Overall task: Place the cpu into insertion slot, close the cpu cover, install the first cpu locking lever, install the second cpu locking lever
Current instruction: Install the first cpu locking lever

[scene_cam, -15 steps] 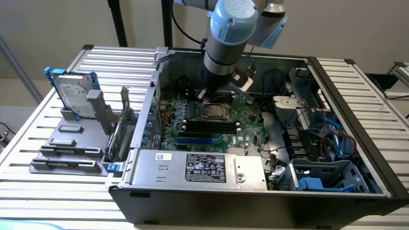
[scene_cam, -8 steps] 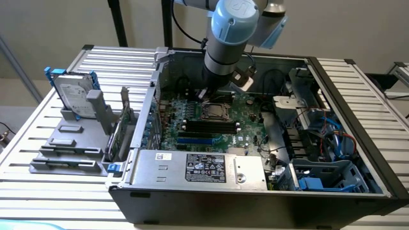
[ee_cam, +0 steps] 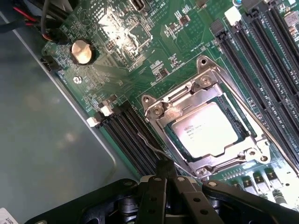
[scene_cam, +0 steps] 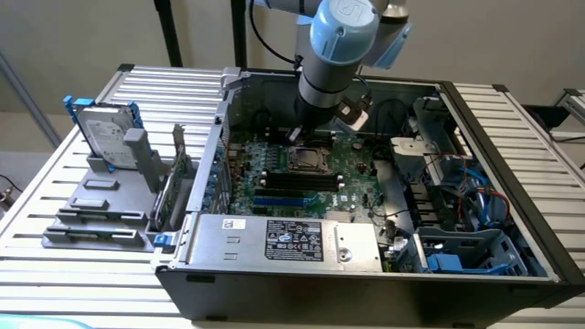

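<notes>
— Where is the cpu found?
— The cpu [ee_cam: 208, 133] is seen lying flat in the insertion slot [ee_cam: 230, 106], pale face up, on the green motherboard [ee_cam: 140, 60] in the middle of the exterior view. The socket's black edge is glimpsed round it.
— And the cpu cover?
— The cpu cover [ee_cam: 164, 111] is lowered over it, and the metal face is framed by the cut-out.
— What is noted of the fingers?
— The fingers [ee_cam: 163, 169] are pressed together, with nothing clasped between them. Their tip is set at a thin wire locking lever [ee_cam: 150, 145] just beside the cover's corner; whether it is touched cannot be told. A second thin rod [ee_cam: 273, 141] is seen along the cover's opposite side.
— What is seen farther out?
— Long black memory slots [ee_cam: 124, 133] are ranged beside the socket, and a coin battery [ee_cam: 81, 51] is seated further off. The board is housed in an open computer case [scene_cam: 366, 301] laid on a slatted table [scene_cam: 73, 274]. A hard drive [scene_cam: 101, 133] is stood in a grey rack at the exterior view's left.
</notes>
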Controlling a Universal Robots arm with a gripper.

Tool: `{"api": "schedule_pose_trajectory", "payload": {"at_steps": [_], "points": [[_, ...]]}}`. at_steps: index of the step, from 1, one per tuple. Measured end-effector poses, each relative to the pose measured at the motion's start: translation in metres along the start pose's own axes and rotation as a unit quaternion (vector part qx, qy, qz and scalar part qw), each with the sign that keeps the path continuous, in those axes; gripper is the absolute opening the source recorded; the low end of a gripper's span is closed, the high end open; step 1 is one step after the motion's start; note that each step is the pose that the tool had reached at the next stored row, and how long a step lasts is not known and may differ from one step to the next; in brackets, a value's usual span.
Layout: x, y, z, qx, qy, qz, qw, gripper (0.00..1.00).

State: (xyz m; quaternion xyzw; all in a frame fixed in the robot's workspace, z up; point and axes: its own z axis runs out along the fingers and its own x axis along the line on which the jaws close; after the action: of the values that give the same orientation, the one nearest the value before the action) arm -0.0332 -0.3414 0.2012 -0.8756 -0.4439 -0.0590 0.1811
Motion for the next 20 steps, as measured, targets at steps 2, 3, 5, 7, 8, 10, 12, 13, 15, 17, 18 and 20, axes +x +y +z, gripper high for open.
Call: {"api": "schedule_pose_trajectory", "payload": {"at_steps": [2, 3, 5, 7, 8, 10, 12, 13, 15, 17, 18, 20], "points": [[0.0003, 0.0013, -0.0001, 0.0003, -0.0002, -0.001, 1.0, 0.11], [0.0004, 0.0018, -0.0001, 0.0004, -0.0005, -0.002, 1.0, 0.11], [0.0005, 0.0027, 0.0001, 0.0008, -0.0009, -0.003, 1.0, 0.11], [0.0004, 0.0034, 0.0007, 0.0013, -0.0014, -0.005, 1.0, 0.11], [0.0004, 0.0037, 0.0011, 0.0016, -0.0018, -0.006, 1.0, 0.11], [0.0003, 0.0042, 0.0021, 0.0022, -0.0023, -0.008, 1.0, 0.11], [0.0002, 0.0047, 0.0031, 0.0029, -0.003, -0.01, 0.9999, 0.11], [0.0002, 0.005, 0.0036, 0.0032, -0.0033, -0.011, 0.9999, 0.11], [0.0001, 0.0055, 0.0044, 0.0038, -0.0039, -0.014, 0.9999, 0.11], [0.0, 0.0058, 0.0051, 0.0044, -0.0046, -0.016, 0.9999, 0.11], [-0.0001, 0.006, 0.0054, 0.0047, -0.0049, -0.017, 0.9998, 0.11], [-0.0001, 0.006, 0.0055, 0.0051, -0.0054, -0.018, 0.9998, 0.11]]}}
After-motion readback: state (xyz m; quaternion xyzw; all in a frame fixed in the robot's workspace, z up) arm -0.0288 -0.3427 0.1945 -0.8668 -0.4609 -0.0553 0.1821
